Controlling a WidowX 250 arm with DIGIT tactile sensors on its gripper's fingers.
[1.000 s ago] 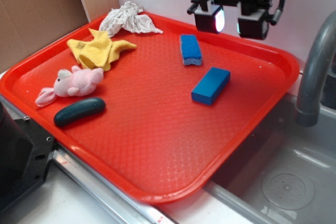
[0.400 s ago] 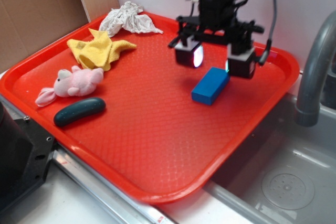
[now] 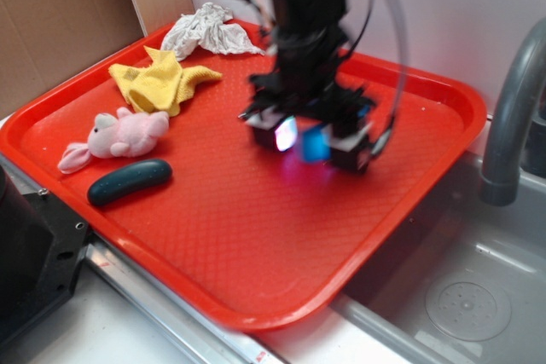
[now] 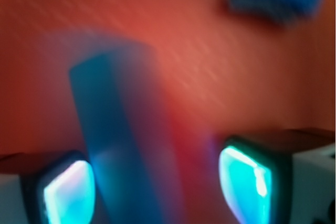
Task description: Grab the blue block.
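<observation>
Blurred gripper (image 3: 311, 138) straddles the mostly hidden blue block (image 4: 118, 129)

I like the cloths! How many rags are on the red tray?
2. The yellow cloth lies at the tray's far left side, above the pink bunny. The white rag is crumpled in the far corner. The arm may hide more.

1. You see a pale, plain wall (image 3: 478, 6) behind the scene.
2. Brown cardboard panels (image 3: 60, 23) lean at your upper left.
3. A grey faucet (image 3: 512, 117) curves at the right, above a steel sink basin (image 3: 461, 296) with its round drain.
4. Light falls evenly, without hard shadows.
</observation>
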